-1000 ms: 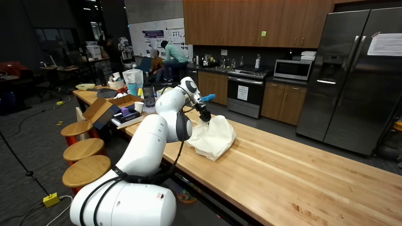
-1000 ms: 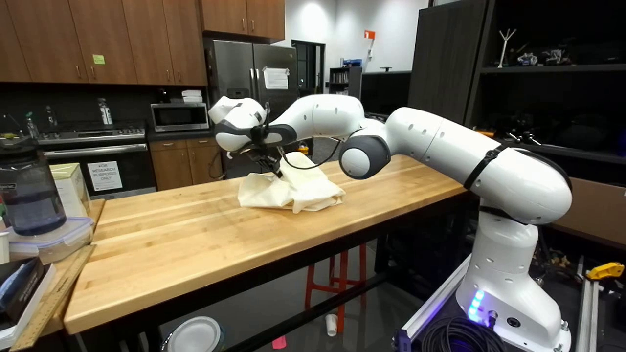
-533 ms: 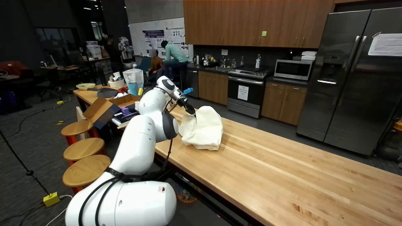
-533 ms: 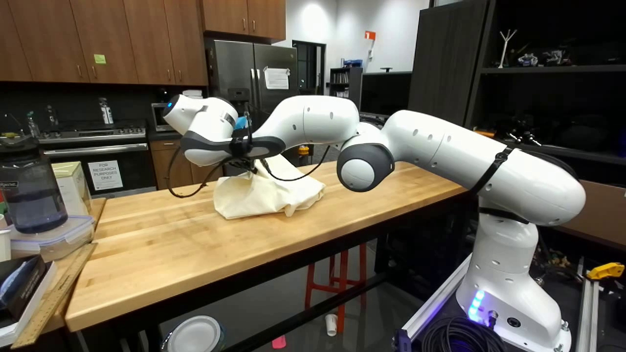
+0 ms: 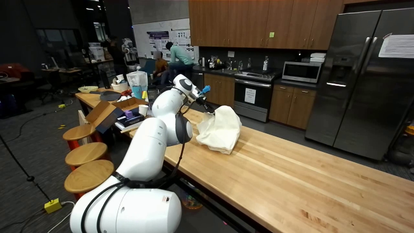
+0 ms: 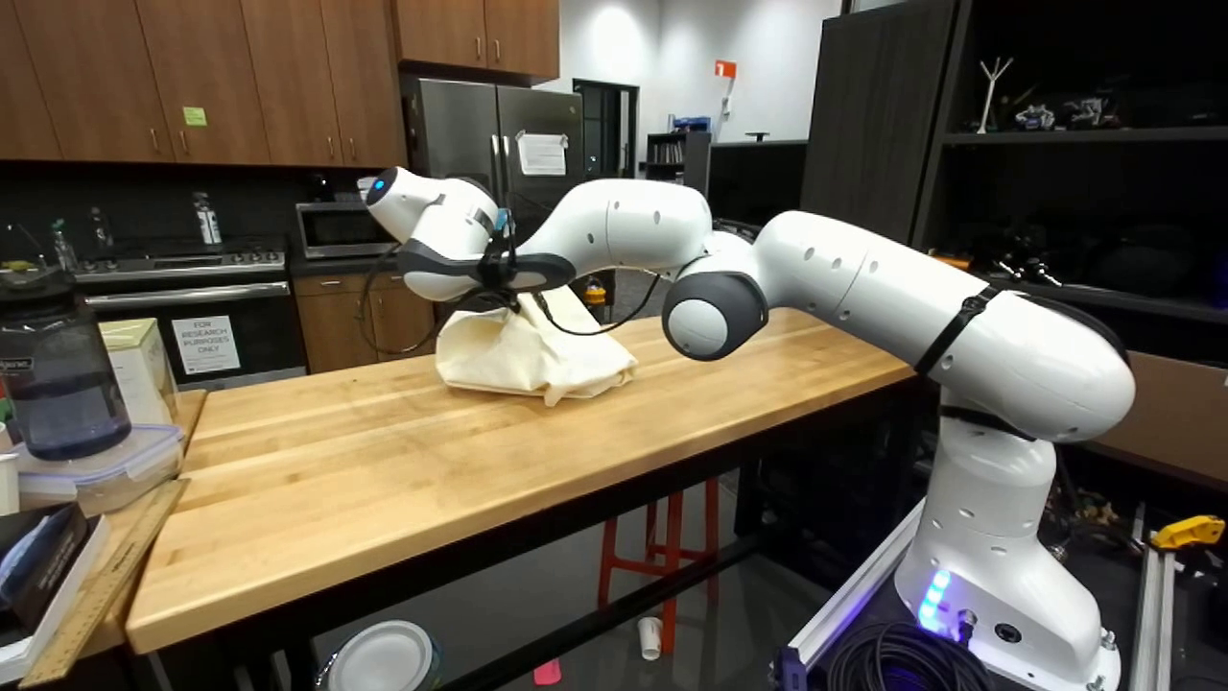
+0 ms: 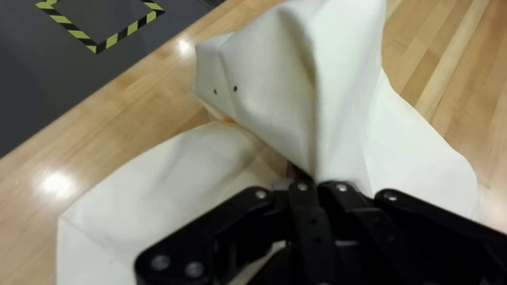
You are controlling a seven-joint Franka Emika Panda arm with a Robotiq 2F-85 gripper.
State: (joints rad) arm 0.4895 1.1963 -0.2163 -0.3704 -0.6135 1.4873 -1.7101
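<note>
Below lies the wooden tabletop (image 5: 291, 171); your gripper (image 7: 315, 187) pinches the cream cloth (image 6: 532, 357), both now higher than before, grip seemingly secure.

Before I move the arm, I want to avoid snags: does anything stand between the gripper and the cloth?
Nothing visible does: the gripper is shut on the cloth itself, which bunches up around it, its lower part resting on the table.
</note>
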